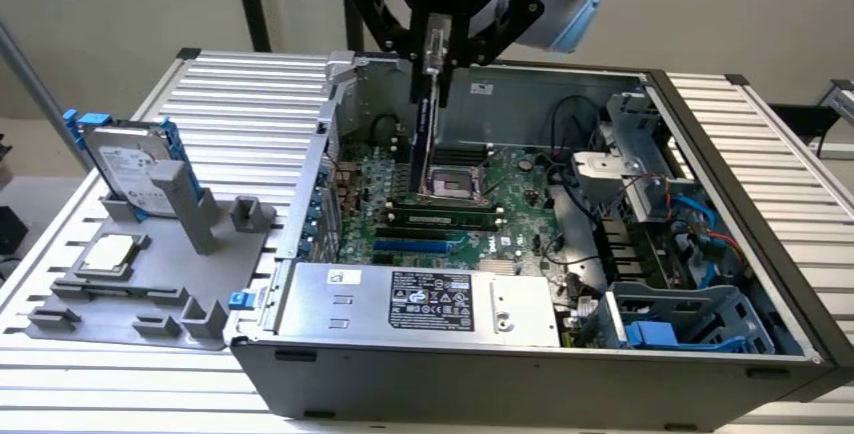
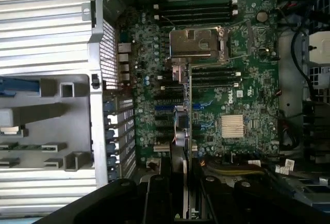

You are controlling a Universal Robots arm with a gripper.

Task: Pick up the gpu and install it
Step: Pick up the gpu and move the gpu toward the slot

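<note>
Hanging upright, clamped in the claw [image 1: 437, 62], the gpu [image 1: 423, 139]

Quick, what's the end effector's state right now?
End effector: closed on the gpu, which hangs edge-on above the motherboard.

White "DELL" on green motherboard [image 2: 230, 96], just beside silver heatsink [image 2: 235, 127]. White lettering on gripper [image 1: 435, 74] body, cut by frame edge, roughly "OBOTIQ". Black label [image 1: 431, 301] on power supply [image 1: 320, 299], near side of case: print too small to read. Hard drive [image 1: 131, 164] sticker: unreadable.
</note>
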